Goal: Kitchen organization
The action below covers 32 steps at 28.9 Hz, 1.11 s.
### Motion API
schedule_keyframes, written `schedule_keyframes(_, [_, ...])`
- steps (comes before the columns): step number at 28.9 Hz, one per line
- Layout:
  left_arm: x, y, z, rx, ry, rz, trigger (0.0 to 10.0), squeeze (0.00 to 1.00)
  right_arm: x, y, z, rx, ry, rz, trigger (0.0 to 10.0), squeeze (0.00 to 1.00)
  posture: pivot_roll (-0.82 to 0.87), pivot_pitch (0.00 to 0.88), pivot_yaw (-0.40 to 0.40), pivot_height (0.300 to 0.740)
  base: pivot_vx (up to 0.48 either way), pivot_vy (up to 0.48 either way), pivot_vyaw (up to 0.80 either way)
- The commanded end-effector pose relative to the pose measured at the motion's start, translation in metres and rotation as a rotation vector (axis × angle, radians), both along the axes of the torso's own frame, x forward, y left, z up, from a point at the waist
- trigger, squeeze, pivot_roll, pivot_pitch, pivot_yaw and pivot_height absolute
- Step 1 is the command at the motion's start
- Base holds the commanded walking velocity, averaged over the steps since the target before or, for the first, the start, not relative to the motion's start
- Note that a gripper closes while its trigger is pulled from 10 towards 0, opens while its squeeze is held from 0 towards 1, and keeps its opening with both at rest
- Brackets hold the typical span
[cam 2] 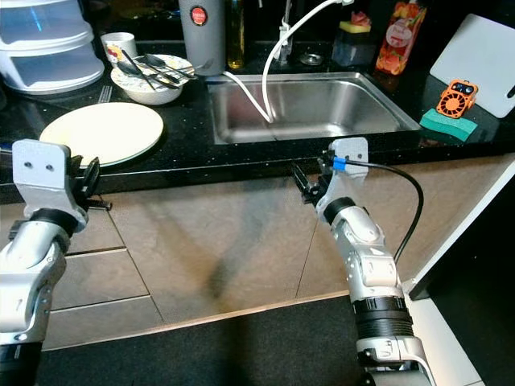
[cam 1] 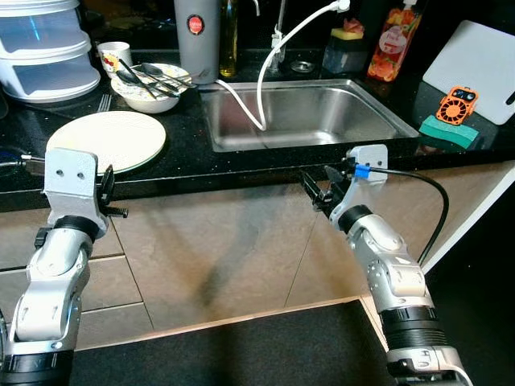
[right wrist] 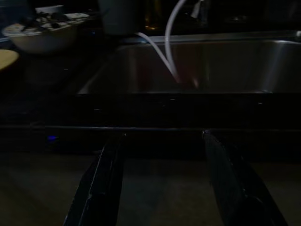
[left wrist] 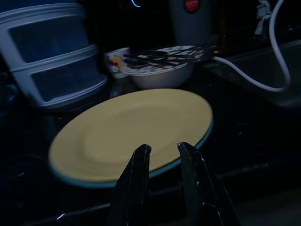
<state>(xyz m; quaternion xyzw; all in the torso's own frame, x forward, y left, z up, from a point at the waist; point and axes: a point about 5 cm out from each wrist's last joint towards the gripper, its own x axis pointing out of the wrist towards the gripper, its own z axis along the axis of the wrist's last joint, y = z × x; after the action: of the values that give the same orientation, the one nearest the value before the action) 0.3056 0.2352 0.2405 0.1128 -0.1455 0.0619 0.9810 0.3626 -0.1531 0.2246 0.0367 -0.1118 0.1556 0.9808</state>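
The pale yellow plate [cam 1: 106, 140] lies flat on the black countertop [cam 1: 185, 165], left of the steel sink [cam 1: 306, 112] and near the counter's front edge. Just beyond it stands a white bowl [cam 1: 150, 87] loaded with cutlery, with a small mug [cam 1: 114, 55] on the bowl's far left. A stack of white containers [cam 1: 44, 48] occupies the far-left corner.

The left gripper [left wrist: 162, 157] hovers in front of the counter edge, level with the plate's near rim. Its fingers are parted only narrowly and hold nothing. The right gripper [right wrist: 162, 141] is raised before the cabinet front below the sink, fingers spread wide, also empty.

Handling assessment: the plate appears to be glazed ceramic, so treat it as rigid, moderately heavy, smooth and breakable. It lies flush with the counter, leaving little room for a finger beneath the rim. The recommended hold is the near rim, one finger above and one below, probably after drawing the plate slightly past the counter edge. A rim pinch loads the plate off-centre, so expect it to tilt or slip. Keep it level and clear of the bowl, and set it down gently.
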Motion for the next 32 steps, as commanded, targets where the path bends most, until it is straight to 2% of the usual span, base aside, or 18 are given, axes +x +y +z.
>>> schedule_keyframes(1, [-0.0002,-0.0019,0.0029,0.014,0.000,-0.009,10.0,0.00,-0.0009,0.0022,-0.0020,0.004,0.012,0.012,10.0,0.00,-0.01,0.129,-0.030,0.740,0.307,0.000,0.00])
schedule_keyframes(32, [-0.0001,-0.0073,0.0124,0.052,-0.021,-0.036,10.0,0.00,-0.0021,0.0043,-0.0018,0.014,0.012,0.015,10.0,0.00,0.00,0.126,-0.024,0.740,0.298,0.000,0.00])
